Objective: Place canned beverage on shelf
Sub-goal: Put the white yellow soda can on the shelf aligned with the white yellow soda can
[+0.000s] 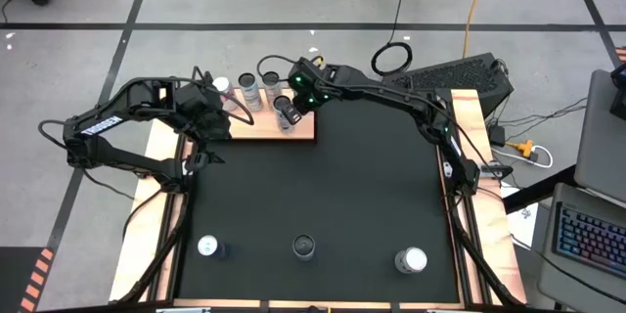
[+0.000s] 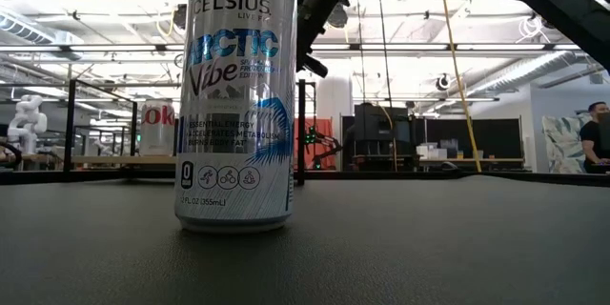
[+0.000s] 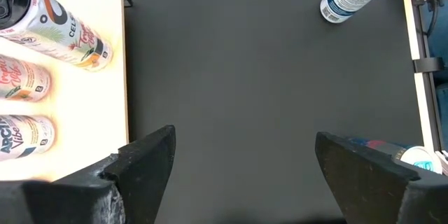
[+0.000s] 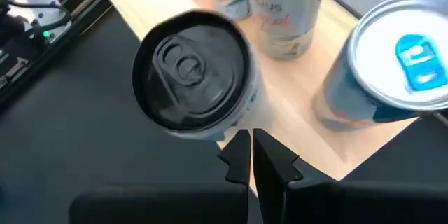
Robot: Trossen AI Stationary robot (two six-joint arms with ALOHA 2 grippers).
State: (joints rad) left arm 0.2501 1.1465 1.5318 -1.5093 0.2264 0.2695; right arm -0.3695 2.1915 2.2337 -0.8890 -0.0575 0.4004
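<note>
- Shelf (image 1: 298,129): sits at the mat's (image 1: 323,186) far edge, left of centre. Several cans stand on it, among them a black-topped can (image 4: 192,77) near the shelf's front right corner and a white-topped can with blue tab (image 4: 406,56) beside it.
- Right gripper (image 4: 252,155): hangs above the shelf's right end, fingers pinched fully together, holding nothing. The black-topped can stands free on the board just ahead of the fingertips.
- Left gripper (image 3: 241,161): jaws wide and empty, hovering at the shelf's left end over mat and board edge.
- Remaining stock: three cans along the mat's near edge, left (image 1: 207,246), centre (image 1: 304,245) and right (image 1: 412,260).
- Step in hand, as judged: the black-topped can is on the shelf but still has to be pushed further in; the right arm is clear of the can.
- Next move, as judged: push the black-topped can further left onto the shelf with the closed fingers, then reach to the near edge for another can, jaws opened first.
</note>
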